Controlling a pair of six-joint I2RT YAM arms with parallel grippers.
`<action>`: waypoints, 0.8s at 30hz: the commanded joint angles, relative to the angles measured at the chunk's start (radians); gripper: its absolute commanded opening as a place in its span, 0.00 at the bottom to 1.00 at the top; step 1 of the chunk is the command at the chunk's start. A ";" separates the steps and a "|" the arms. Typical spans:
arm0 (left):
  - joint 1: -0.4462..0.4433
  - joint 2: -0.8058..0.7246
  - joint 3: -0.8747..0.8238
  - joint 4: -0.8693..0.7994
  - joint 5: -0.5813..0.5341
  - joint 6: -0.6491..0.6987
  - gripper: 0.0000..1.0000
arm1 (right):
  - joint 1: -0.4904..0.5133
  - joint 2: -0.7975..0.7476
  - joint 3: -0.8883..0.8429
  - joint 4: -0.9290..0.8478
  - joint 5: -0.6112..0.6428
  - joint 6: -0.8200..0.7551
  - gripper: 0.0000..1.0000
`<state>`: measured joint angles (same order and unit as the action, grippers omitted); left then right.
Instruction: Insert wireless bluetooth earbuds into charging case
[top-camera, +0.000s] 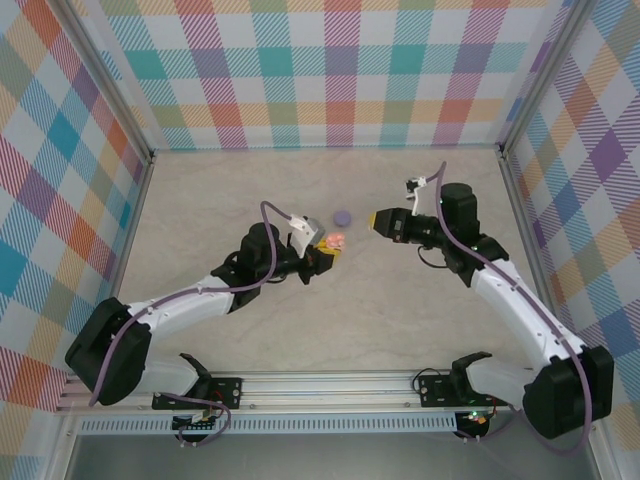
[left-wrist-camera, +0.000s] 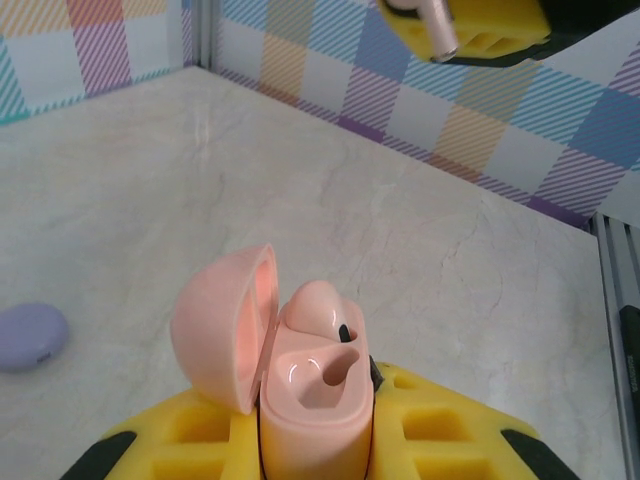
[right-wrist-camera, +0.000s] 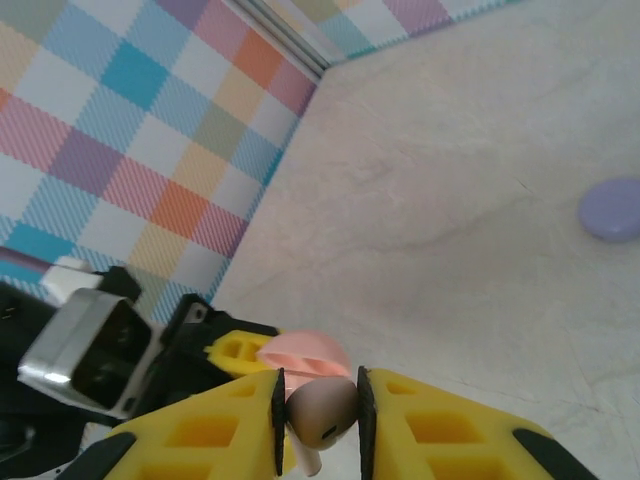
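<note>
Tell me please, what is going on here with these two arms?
The left gripper is shut on a pink charging case, whose lid is flipped open. One pale pink earbud sits in the case, and the slot beside it is empty. The right gripper pinches the second pale pink earbud in the air, apart from the case and not yet inserted. A small purple rounded object lies on the table nearby.
</note>
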<state>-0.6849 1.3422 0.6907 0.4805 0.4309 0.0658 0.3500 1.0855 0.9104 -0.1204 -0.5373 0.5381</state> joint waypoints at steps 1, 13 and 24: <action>-0.006 0.018 0.007 0.147 0.028 0.062 0.10 | 0.033 -0.056 -0.007 0.051 0.016 -0.021 0.26; -0.060 0.006 0.062 0.147 0.030 0.121 0.09 | 0.146 -0.104 0.001 0.088 0.116 -0.047 0.26; -0.090 -0.037 0.096 0.089 0.040 0.167 0.09 | 0.210 -0.087 0.013 0.089 0.158 -0.080 0.26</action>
<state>-0.7597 1.3396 0.7517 0.5743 0.4522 0.2031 0.5514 0.9943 0.9104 -0.0677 -0.3923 0.4858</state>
